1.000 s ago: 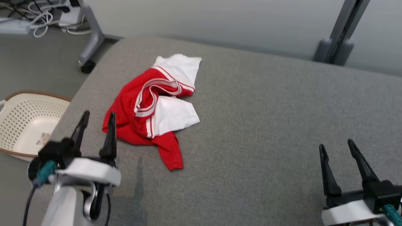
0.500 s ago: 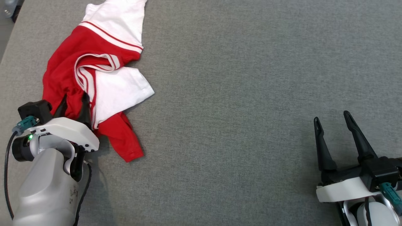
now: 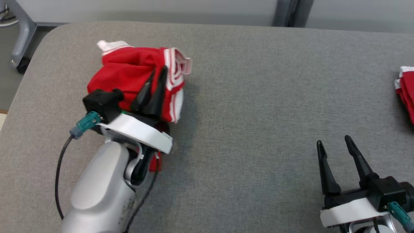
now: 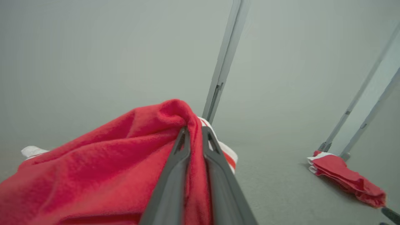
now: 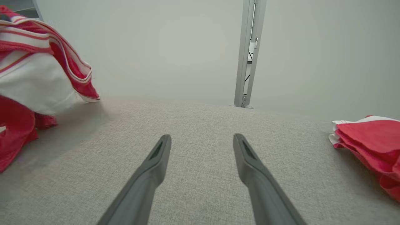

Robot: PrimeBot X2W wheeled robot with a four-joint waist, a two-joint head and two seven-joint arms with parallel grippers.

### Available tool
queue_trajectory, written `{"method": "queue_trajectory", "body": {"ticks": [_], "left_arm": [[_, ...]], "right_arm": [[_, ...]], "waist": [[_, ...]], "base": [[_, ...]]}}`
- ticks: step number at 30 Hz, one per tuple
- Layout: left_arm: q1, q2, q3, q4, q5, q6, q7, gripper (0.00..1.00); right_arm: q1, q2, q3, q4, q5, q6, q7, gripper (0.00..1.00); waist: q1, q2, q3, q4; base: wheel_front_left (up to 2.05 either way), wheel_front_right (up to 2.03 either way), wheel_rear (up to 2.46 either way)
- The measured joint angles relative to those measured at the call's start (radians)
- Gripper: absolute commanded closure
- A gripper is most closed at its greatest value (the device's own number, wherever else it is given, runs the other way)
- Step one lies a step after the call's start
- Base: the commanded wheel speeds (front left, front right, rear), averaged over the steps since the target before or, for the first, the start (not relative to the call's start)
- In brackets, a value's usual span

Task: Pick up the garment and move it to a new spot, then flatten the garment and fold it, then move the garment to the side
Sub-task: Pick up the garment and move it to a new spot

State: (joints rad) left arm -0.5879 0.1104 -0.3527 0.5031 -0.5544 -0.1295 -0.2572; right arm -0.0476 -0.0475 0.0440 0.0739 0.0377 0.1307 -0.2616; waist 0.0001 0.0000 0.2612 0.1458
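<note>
The left gripper [image 3: 159, 73] pinches the red-and-white garment [image 3: 129, 69] above the grey table [image 3: 258, 97]; the right gripper [image 3: 333, 142] hangs open, holding nothing.

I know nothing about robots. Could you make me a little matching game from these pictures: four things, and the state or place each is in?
Things:
1. left gripper
2. right gripper
3. red and white garment
4. second red garment

States or places:
A. jaws apart, holding nothing
B. lying at the far right
C. jaws shut on cloth
D. bunched up at the left

Pairs: 1-C, 2-A, 3-D, 4-B
</note>
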Motion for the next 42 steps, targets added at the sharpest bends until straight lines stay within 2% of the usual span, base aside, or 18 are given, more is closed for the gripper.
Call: {"method": "queue_trajectory", "body": {"ticks": [4,5,7,10,13,17,21,24,25,26,27,28,30,32,34,38,39,42], "left_arm": [[0.061,-0.01,-0.098,-0.231,-0.052,0.0,0.054,1.0],[0.096,-0.022,-0.136,-0.34,-0.071,0.0,0.092,1.0],[0.123,-0.033,-0.174,-0.444,-0.081,0.012,0.131,1.0],[0.164,-0.049,-0.222,-0.574,-0.12,0.049,0.186,1.0],[0.196,-0.055,-0.247,-0.641,-0.159,0.097,0.228,1.0],[0.209,-0.052,-0.216,-0.562,-0.156,0.166,0.248,1.0],[0.212,-0.013,-0.129,-0.307,-0.169,0.206,0.219,1.0],[0.199,0.021,-0.087,-0.102,-0.162,0.213,0.171,1.0],[0.193,0.022,-0.077,-0.049,-0.174,0.198,0.158,1.0],[0.19,0.02,-0.074,-0.011,-0.179,0.182,0.142,0.88],[0.187,0.017,-0.073,0.019,-0.18,0.162,0.122,0.59],[0.185,0.008,-0.07,0.039,-0.193,0.137,0.103,0.0],[0.183,0.003,-0.072,0.06,-0.193,0.1,0.053,0.0],[0.185,0.025,-0.081,0.045,-0.134,0.089,0.012,0.0],[0.205,0.049,-0.079,-0.017,-0.049,0.11,-0.003,0.0],[0.371,0.04,0.007,-0.255,0.063,0.171,-0.005,0.0],[0.371,0.04,0.007,-0.255,0.063,0.171,-0.005,0.0],[0.535,0.05,0.081,-0.384,0.146,0.213,-0.004,0.0]], "right_arm": [[0.024,0.0,0.01,0.003,0.025,0.0,0.0,0.0],[0.036,-0.001,0.009,0.002,0.033,0.0,0.0,0.0],[0.042,-0.001,0.006,0.001,0.043,0.0,0.0,0.0],[0.046,-0.001,0.006,-0.002,0.053,0.0,0.0,0.0],[0.048,-0.001,0.004,-0.006,0.063,0.0,0.0,0.0],[0.044,-0.001,0.003,-0.011,0.078,0.0,0.0,0.0],[0.033,-0.001,0.013,-0.011,0.086,0.0,0.0,0.0],[0.029,-0.001,0.025,-0.008,0.09,0.0,0.0,0.0],[0.027,-0.001,0.025,-0.007,0.092,0.0,0.0,0.0],[0.025,0.0,0.025,-0.007,0.092,0.0,0.0,0.0],[0.026,-0.001,0.021,-0.006,0.092,0.0,0.0,0.0],[0.027,-0.001,0.016,-0.005,0.093,0.0,0.0,0.0],[0.032,-0.001,0.005,-0.002,0.092,0.0,0.0,0.0],[0.04,-0.001,-0.002,-0.001,0.085,0.0,0.0,0.0],[0.049,0.0,-0.012,-0.004,0.076,0.0,0.0,0.0],[0.094,0.0,-0.057,-0.021,0.06,0.0,0.0,0.0],[0.094,0.0,-0.057,-0.021,0.06,0.0,0.0,0.0],[0.127,-0.001,-0.081,-0.026,0.047,0.0,0.0,0.0]], "waist": [[0.0,0.0,-0.048,-0.043],[0.0,0.0,-0.063,-0.073],[0.0,0.0,-0.075,-0.104],[0.0,0.0,-0.083,-0.15],[0.0,0.0,-0.082,-0.193],[0.0,0.0,-0.058,-0.232],[0.0,0.0,-0.024,-0.253],[0.0,0.0,-0.007,-0.265],[0.0,0.0,-0.004,-0.267],[0.0,0.0,-0.002,-0.268],[0.0,0.0,-0.002,-0.265],[0.0,0.0,-0.004,-0.261],[0.0,0.0,-0.015,-0.251],[0.0,0.0,-0.03,-0.241],[0.0,0.0,-0.053,-0.23],[0.0,0.0,-0.111,-0.204],[0.0,0.0,-0.111,-0.204],[0.0,0.0,-0.159,-0.182]], "base": [[0.0,0.0,0.0],[0.0,0.0,0.0],[0.0,0.0,0.0],[0.0,0.0,0.0],[0.0,0.0,0.0],[0.0,0.0,0.0],[0.0,0.0,0.0],[0.0,0.0,0.0],[0.0,0.0,0.0],[0.0,0.0,0.0],[0.0,0.0,0.0],[0.0,0.0,0.0],[0.0,0.0,0.0],[0.0,0.0,0.0],[0.0,0.0,0.0],[0.0,0.0,0.0],[0.0,0.0,0.0],[0.0,0.0,0.0]]}}
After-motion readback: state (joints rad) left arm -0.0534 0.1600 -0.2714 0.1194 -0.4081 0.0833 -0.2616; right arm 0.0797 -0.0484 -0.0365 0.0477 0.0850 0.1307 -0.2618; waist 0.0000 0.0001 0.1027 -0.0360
